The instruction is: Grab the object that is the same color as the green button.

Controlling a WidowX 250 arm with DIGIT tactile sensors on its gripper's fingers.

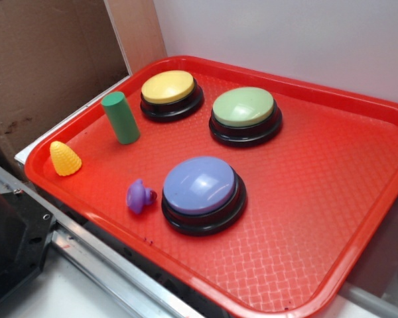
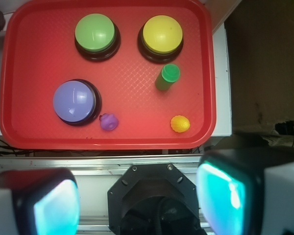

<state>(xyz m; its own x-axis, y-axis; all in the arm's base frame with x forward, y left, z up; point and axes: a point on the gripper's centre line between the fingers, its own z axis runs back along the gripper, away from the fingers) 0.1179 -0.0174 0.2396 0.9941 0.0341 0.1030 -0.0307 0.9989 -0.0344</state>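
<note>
A dark-green cylinder, the object (image 1: 121, 117), stands upright on the red tray (image 1: 358, 199), left of the yellow button (image 1: 168, 87). The pale-green button (image 1: 244, 107) sits on its black base at the tray's far middle. From the wrist view, high above, the object (image 2: 167, 77) lies below the yellow button (image 2: 162, 33), and the green button (image 2: 94, 32) is at upper left. My gripper (image 2: 139, 200) hangs well above and off the tray's near edge, open, its two cyan pads wide apart with nothing between them. The gripper does not show in the exterior view.
A lavender-blue button (image 1: 201, 186) sits near the tray's front, a small purple toy (image 1: 140, 196) beside it. A yellow corn-shaped cone (image 1: 65, 159) lies at the left corner. A black mount (image 2: 157, 196) and metal rail (image 1: 113, 265) run along the tray's near side. Cardboard (image 1: 46, 59) stands at left.
</note>
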